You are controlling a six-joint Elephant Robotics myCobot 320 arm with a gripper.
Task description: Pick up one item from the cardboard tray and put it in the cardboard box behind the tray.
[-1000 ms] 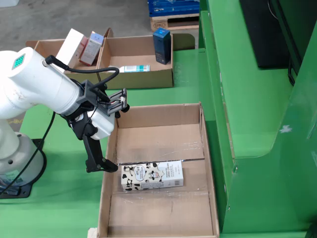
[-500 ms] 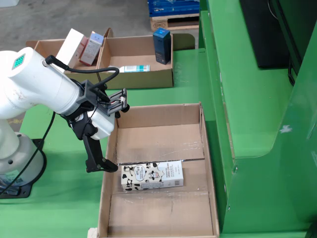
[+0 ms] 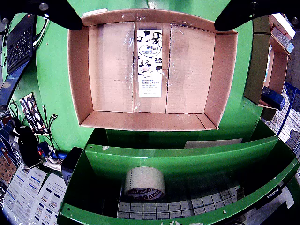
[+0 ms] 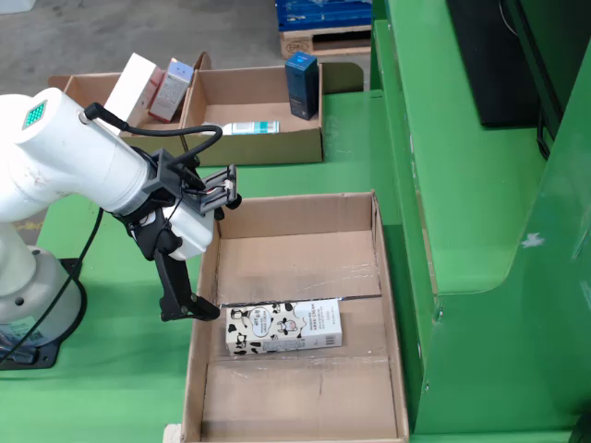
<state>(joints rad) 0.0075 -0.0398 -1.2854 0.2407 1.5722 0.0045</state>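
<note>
A white hand cream carton with a cow print (image 4: 284, 328) lies flat on the floor of the large open cardboard box (image 4: 305, 263). In the gripper view the carton (image 3: 149, 63) lies at the box's middle, below the camera. My gripper (image 4: 199, 309) hangs over the box's left wall, open and empty; its black fingers (image 3: 61, 14) are spread at the top corners of the gripper view. The cardboard tray (image 4: 263, 146) behind the box holds a white and a pink carton (image 4: 152, 83), a teal tube (image 4: 247, 128) and a dark blue carton (image 4: 301, 85).
A green metal frame (image 4: 462, 185) stands along the box's right side in the fixed view. In the gripper view a tape roll (image 3: 144, 183) sits in a green bin, and a laptop (image 3: 18, 42) and cables lie at the left.
</note>
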